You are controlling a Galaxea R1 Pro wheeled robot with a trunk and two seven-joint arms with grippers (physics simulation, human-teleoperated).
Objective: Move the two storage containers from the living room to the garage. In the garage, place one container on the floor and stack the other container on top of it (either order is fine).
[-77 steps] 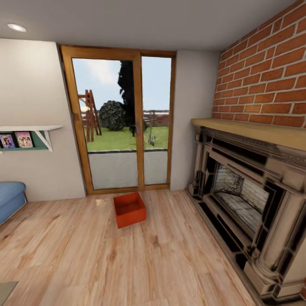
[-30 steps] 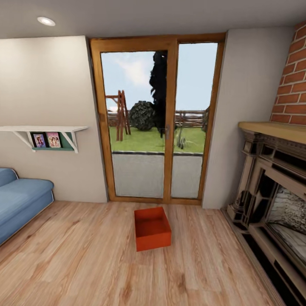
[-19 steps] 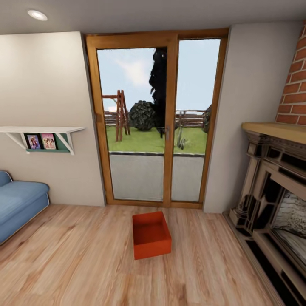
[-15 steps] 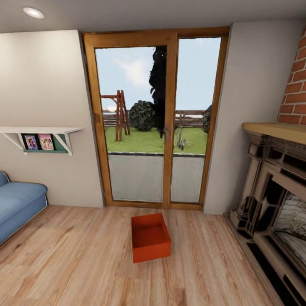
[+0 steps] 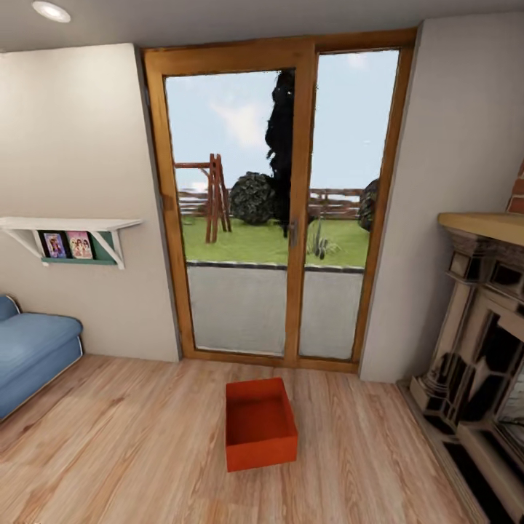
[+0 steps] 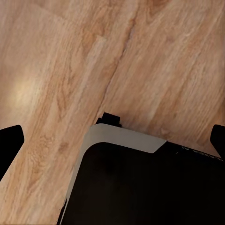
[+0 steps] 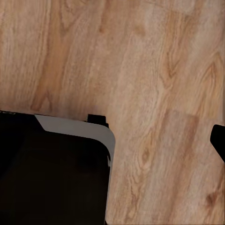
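One orange box (image 5: 260,423) sits on the wood floor (image 5: 131,444) just before the glass doors (image 5: 280,211). Both wrist cameras point down at planks; left fingertips (image 6: 10,140) spread wide; the right gripper's state is unclear.

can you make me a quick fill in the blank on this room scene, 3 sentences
1. The orange-red storage container sits on the ______ plank flooring.
2. Behind the container stand the wood-framed glass ______, with a garden beyond.
3. The blue sofa is on the container's ______ side in the head view, and the fireplace is on the other.

Missing words: wood; doors; left
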